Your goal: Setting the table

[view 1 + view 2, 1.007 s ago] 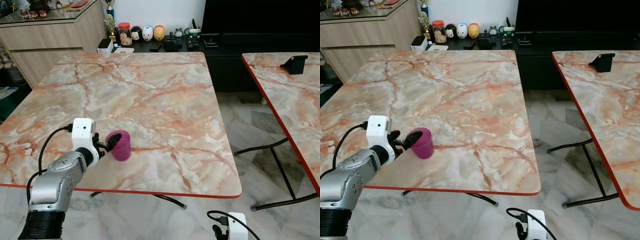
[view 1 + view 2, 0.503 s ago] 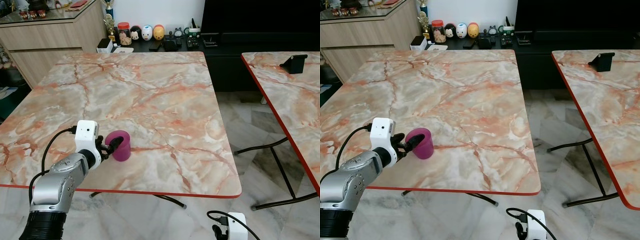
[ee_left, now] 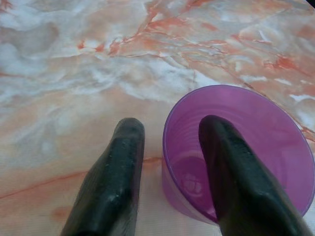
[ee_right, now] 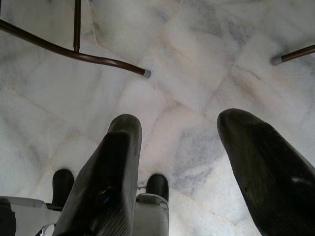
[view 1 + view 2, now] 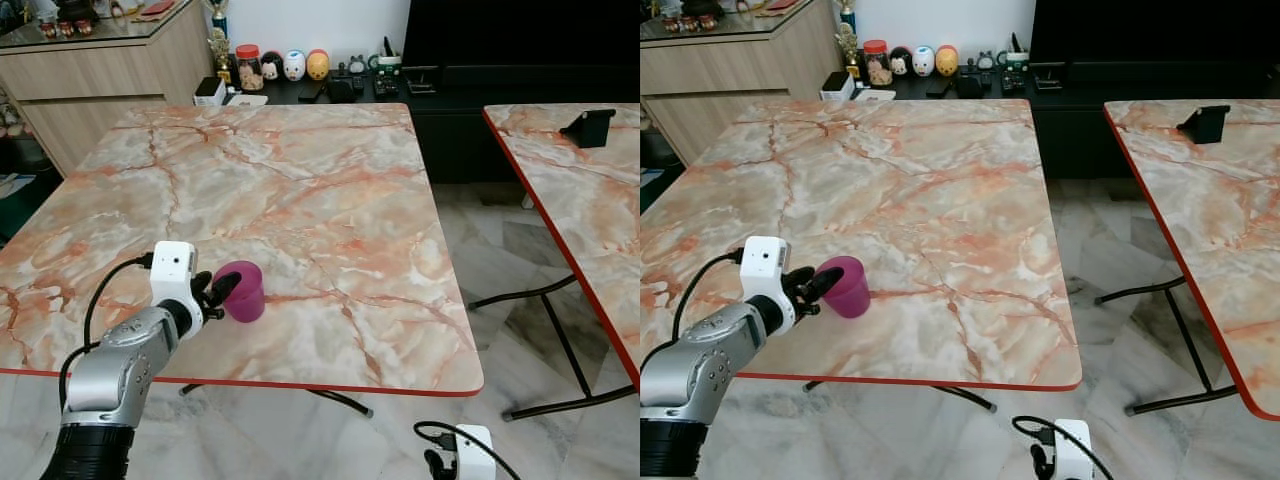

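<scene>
Marble-patterned, red-edged worktop carries a purple cup upright near its front edge. Nearest the camera, the left gripper has its fingers spread apart astride the cup's wall, one finger inside the cup and the other outside it, not pinching the rim. The right gripper hangs low over the tiled floor, its fingers wide apart and holding nothing. Beyond the cup, jars and figurines stand on a dark cabinet against the far wall.
</scene>
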Tool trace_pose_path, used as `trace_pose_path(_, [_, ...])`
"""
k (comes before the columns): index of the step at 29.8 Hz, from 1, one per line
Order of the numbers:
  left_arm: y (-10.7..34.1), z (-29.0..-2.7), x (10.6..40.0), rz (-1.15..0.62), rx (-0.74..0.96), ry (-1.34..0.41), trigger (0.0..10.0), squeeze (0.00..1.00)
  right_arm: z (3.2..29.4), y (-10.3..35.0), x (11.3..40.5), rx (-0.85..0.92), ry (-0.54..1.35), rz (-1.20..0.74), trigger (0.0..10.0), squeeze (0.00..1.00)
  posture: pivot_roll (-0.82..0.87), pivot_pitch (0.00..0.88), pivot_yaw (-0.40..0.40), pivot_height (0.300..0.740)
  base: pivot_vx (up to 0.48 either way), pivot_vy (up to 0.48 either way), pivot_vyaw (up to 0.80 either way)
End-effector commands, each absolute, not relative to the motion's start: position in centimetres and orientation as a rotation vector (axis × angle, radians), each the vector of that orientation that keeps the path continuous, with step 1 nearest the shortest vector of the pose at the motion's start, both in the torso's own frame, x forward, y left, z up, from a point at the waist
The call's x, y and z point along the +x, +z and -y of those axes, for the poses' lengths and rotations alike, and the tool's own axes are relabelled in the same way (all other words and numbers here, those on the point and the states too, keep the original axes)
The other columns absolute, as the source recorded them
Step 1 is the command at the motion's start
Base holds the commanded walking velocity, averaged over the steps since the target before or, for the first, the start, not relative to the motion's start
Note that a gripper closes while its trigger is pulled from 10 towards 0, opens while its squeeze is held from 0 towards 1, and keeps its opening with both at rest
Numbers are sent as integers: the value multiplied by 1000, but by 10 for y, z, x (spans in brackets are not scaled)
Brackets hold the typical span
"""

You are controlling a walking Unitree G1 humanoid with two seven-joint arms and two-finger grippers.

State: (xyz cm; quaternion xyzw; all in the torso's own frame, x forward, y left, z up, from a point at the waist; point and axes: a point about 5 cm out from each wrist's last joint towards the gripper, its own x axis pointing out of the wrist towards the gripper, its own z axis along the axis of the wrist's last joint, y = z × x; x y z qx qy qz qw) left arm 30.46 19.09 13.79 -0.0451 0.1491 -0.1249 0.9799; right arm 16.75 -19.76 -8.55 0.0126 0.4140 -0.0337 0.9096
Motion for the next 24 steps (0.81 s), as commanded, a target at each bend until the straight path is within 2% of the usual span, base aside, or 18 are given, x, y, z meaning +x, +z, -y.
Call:
trace_pose_path(1, [136,-193,303,-308,-62,-243,0,0,197,-86,167,32,-70,-862,10000,0,52,0,43,740,0,0,0])
trace_pose_path(24, [140,-191,304,-254,-87,-239,0,0,197,-86,167,29,-66,-862,10000,0,52,0,38,740,0,0,0])
